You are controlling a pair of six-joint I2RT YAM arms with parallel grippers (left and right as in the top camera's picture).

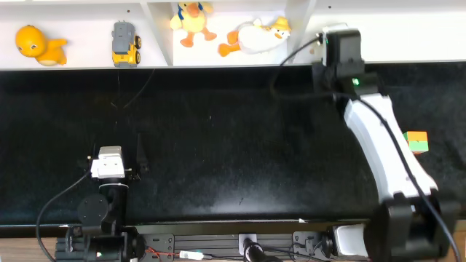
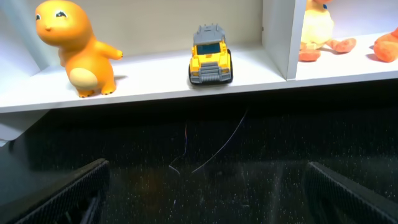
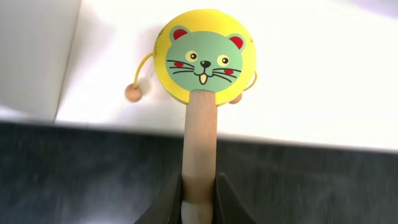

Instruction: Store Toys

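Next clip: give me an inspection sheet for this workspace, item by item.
Surface: black table, thin pale lines on it.
Job's things: orange figure and truck share one compartment of the shelf; upright duck plush and lying duck plush in the next; cat-face rattle held over the third; coloured cube on the table's right side.
Clutter: nothing seen.
Grippers: left gripper open, facing the shelf; right gripper shut on the rattle's handle.
Cables: black cable loops off the right wrist; second cable curls beside the left base.
Surroundings: white shelf along the table's far edge.
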